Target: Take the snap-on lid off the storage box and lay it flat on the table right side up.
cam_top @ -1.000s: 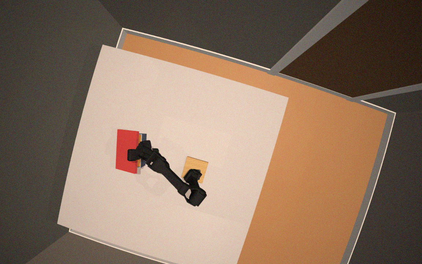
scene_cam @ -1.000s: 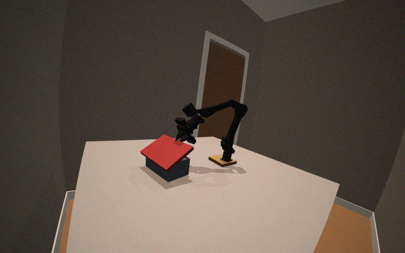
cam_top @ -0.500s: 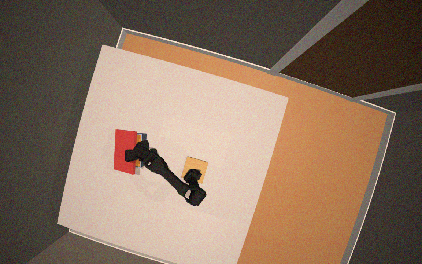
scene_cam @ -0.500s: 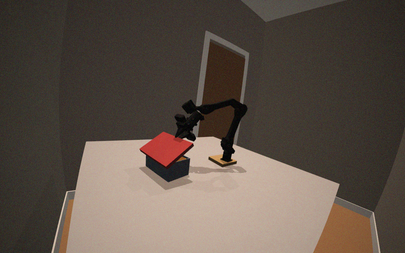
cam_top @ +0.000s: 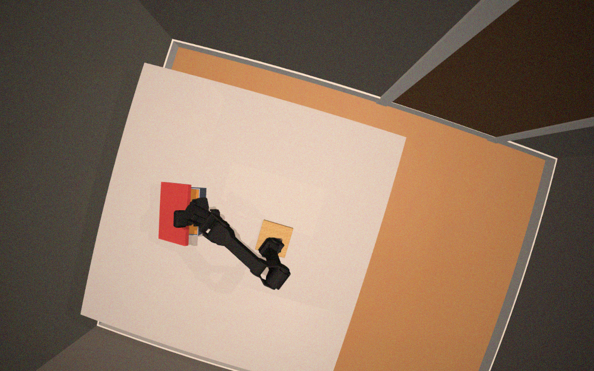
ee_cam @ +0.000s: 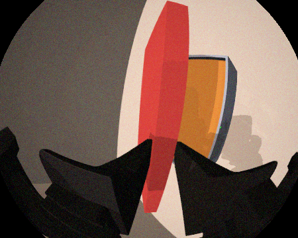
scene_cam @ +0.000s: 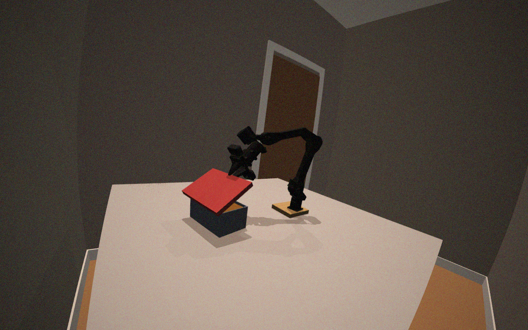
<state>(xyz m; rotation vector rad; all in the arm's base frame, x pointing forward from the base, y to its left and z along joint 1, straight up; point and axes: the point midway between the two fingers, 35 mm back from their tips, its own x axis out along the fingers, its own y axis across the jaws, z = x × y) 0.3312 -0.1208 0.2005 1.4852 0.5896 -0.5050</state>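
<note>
The red lid (cam_top: 173, 212) (scene_cam: 216, 189) (ee_cam: 163, 88) is tilted, with the edge nearest the arm raised and the far edge low over the box. The dark blue storage box (scene_cam: 221, 220) (ee_cam: 228, 102) (cam_top: 194, 192) stands on the white table (cam_top: 262, 152) (scene_cam: 257, 271), and its orange inside (scene_cam: 235, 207) (ee_cam: 202, 106) shows under the raised edge. My gripper (cam_top: 180, 218) (scene_cam: 240, 174) (ee_cam: 163, 145) is shut on the raised edge of the lid, one finger on each face.
The arm's base stands on a small orange plate (cam_top: 275, 236) (scene_cam: 289, 210) to the right of the box. Orange floor (cam_top: 451, 230) with a grey rim lies beyond the table's edge. A brown door (scene_cam: 290, 118) is behind the arm.
</note>
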